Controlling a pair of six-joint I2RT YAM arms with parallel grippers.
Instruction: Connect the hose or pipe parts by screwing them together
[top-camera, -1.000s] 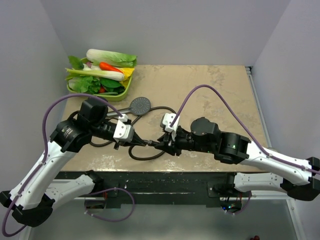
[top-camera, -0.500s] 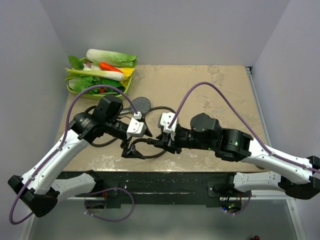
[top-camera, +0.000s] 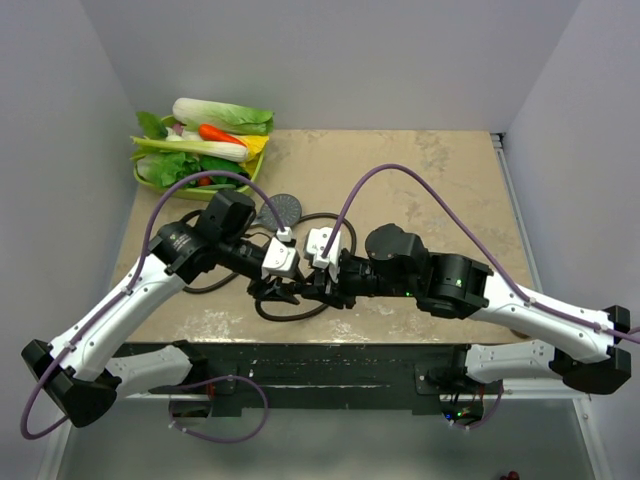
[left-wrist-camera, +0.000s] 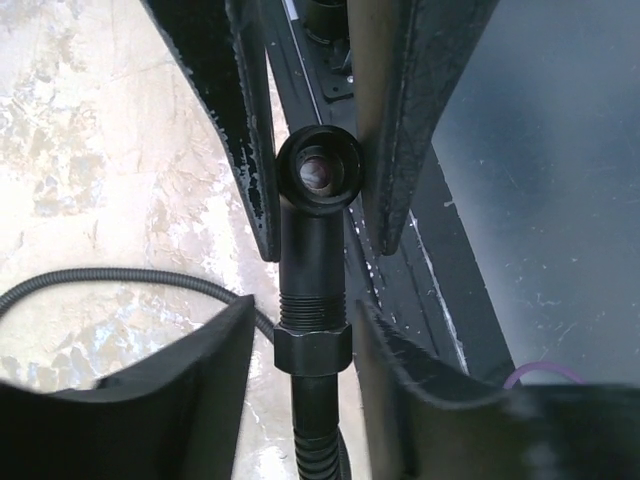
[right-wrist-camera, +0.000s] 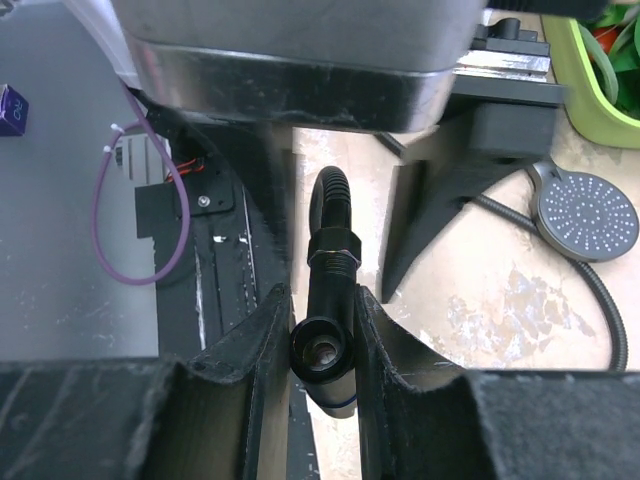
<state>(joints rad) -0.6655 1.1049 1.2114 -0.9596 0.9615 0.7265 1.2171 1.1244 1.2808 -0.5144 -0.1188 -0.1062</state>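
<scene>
My right gripper (right-wrist-camera: 321, 292) is shut on a short black pipe fitting (right-wrist-camera: 322, 352) whose round open end faces its camera. The fitting's bare thread (left-wrist-camera: 312, 298) runs into the hex nut (left-wrist-camera: 313, 350) of the dark ribbed hose (left-wrist-camera: 318, 450). My left gripper (left-wrist-camera: 303, 305) stands open round that nut, a narrow gap on each side. In the top view the two grippers meet nose to nose, left gripper (top-camera: 283, 291) and right gripper (top-camera: 312, 289), near the table's front edge. The grey shower head (top-camera: 283, 208) lies face up behind them, and the hose (top-camera: 325, 217) loops over the table.
A green tray (top-camera: 249, 180) of toy vegetables sits at the back left corner. Purple cables (top-camera: 400, 172) arch over both arms. The table's front edge and the dark base rail (top-camera: 320, 362) lie just below the grippers. Bare tabletop (top-camera: 440, 180) stretches to the right.
My left gripper let go of the nut, opened wide while its arm moved down, and has now narrowed round the nut again. The right arm shifted slightly left, still gripping.
</scene>
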